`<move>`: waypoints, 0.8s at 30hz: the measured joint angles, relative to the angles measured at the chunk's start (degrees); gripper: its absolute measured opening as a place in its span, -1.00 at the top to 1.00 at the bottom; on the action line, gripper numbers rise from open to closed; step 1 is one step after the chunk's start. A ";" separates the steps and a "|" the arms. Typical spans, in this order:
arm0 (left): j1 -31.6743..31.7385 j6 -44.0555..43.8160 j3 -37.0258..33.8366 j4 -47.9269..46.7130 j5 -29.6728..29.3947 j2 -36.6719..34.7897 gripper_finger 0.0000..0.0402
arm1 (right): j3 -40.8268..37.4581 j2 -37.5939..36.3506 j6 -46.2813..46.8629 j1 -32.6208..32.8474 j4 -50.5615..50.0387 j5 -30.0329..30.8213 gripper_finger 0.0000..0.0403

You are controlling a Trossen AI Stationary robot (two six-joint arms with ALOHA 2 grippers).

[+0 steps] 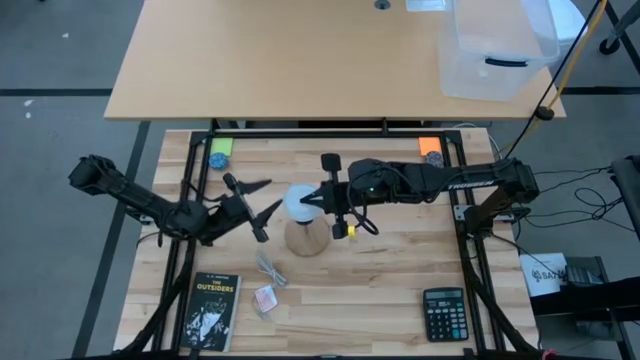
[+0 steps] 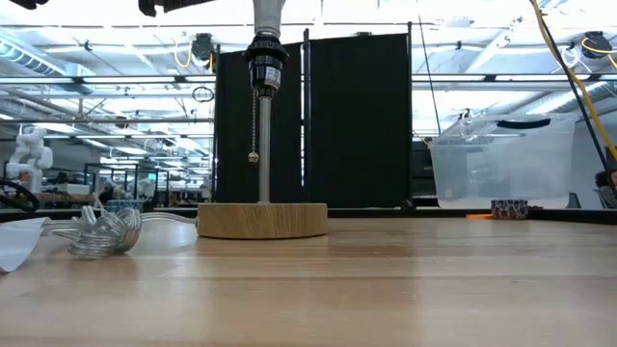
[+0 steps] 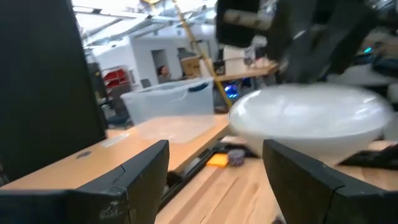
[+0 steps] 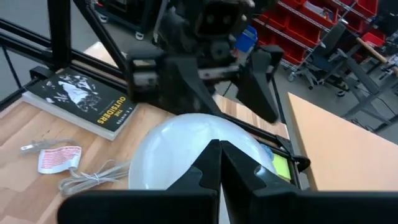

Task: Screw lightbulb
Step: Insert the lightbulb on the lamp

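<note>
Spread wide, the left gripper stood just left of the lightbulb, which sat atop the wooden lamp stand; the right gripper, its jaws pressed together, was over the bulb's top. One book reading "THE OUTSIDERS" lay left of the stand, one calculator right.
</note>
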 joint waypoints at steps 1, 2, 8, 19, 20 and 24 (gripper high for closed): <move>0.02 0.00 -0.04 -0.01 -0.17 0.02 -0.31 | 0.00 0.01 0.01 0.15 0.12 0.02 1.00; 0.12 -0.23 -0.04 -0.03 -0.37 0.02 -0.31 | 0.00 0.02 0.01 0.27 0.11 0.04 1.00; 0.48 -0.44 -0.04 -0.51 -4.33 0.00 -0.31 | 0.00 0.02 0.16 0.24 0.21 0.13 1.00; -8.70 4.24 -0.06 0.13 4.24 -5.25 -0.31 | -0.02 0.00 0.18 -0.15 0.41 0.23 1.00; -8.11 3.89 -0.06 -0.01 4.70 -4.75 -0.31 | -0.02 0.00 0.20 -0.20 0.45 0.23 1.00; -5.17 1.78 -0.06 -0.42 6.30 -2.96 -0.31 | -0.02 0.02 0.30 -0.21 0.59 0.25 1.00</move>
